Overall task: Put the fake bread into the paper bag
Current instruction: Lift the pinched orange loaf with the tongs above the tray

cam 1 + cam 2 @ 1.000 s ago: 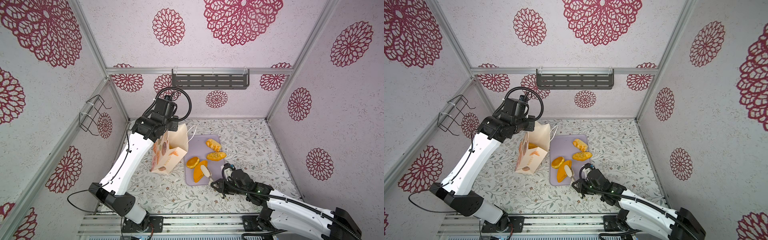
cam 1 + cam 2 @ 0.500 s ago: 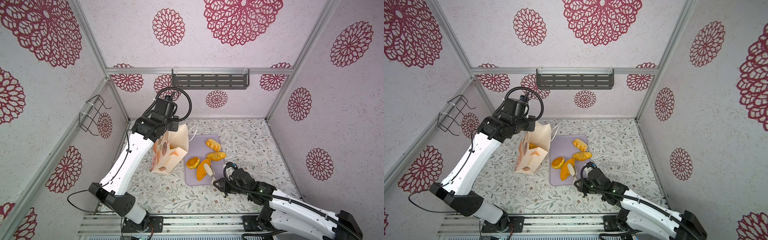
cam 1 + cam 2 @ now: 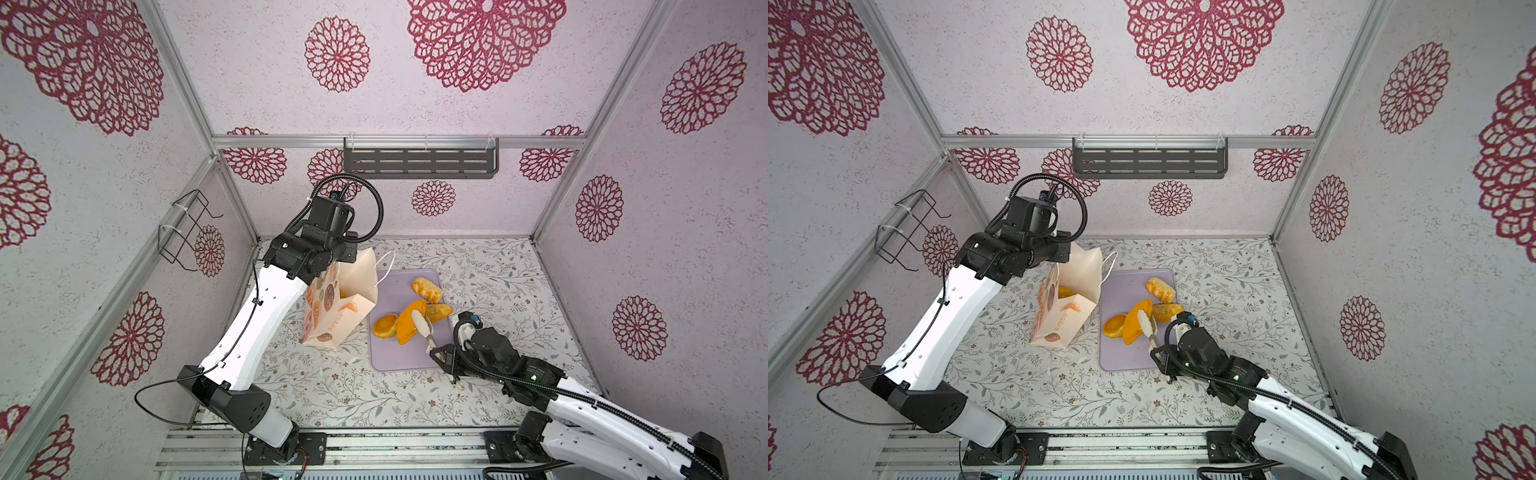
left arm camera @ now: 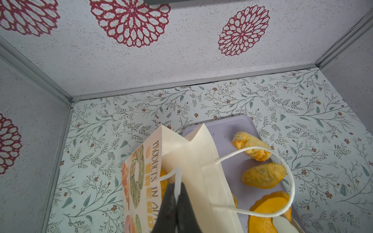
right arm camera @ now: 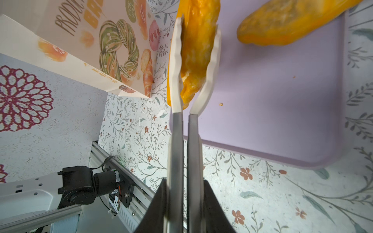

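The cream paper bag stands open left of a lilac tray. My left gripper is shut on the bag's white cord handle, holding that side up. An orange bread piece lies inside the bag. My right gripper is shut on metal tongs. The tongs' white tips pinch a large orange loaf tilted over the tray. On the tray are a round bun, a twisted roll and an oval loaf.
A grey slotted shelf hangs on the back wall and a black wire rack on the left wall. The bag's other cord handle loops over the tray. Small white scraps lie on the floral floor.
The tongs have carried the large orange loaf a little toward the back of the tray and tipped it steeper. The left arm and the bag have stayed put.
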You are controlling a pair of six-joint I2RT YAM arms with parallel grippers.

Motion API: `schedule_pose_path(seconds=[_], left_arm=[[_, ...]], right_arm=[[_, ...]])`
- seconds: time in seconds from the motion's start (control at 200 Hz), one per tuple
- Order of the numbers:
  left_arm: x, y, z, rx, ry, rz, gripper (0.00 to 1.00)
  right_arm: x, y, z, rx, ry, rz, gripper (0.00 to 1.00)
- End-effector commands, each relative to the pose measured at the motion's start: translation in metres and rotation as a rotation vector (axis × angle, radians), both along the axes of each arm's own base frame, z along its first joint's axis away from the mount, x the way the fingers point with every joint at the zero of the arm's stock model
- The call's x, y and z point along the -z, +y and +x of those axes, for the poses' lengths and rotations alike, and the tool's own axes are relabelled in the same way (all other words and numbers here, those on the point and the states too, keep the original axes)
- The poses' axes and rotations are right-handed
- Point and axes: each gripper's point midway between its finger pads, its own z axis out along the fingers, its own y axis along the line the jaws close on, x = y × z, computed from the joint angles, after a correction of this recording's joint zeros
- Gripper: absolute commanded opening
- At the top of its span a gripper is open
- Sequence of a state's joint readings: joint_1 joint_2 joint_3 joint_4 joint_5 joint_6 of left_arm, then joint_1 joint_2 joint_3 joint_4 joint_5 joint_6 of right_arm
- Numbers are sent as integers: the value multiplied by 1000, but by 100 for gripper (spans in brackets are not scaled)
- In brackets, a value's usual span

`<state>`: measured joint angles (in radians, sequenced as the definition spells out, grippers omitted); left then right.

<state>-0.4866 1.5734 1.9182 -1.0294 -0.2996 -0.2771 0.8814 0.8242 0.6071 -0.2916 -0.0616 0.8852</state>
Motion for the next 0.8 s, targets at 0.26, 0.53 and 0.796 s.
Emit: schedule_pose_path(seconds=[0.26, 0.53, 0.796], left_arm=[[2, -7, -1, 4, -21, -38, 0], [0, -13, -2, 14, -20, -69, 0], [-3, -20, -4, 33, -19, -98, 0]], right_arm=[[-84, -18, 35, 113, -271, 79, 0], [-118, -21, 43, 99, -359, 95, 0], [-153, -10, 47, 62, -432, 137, 0]])
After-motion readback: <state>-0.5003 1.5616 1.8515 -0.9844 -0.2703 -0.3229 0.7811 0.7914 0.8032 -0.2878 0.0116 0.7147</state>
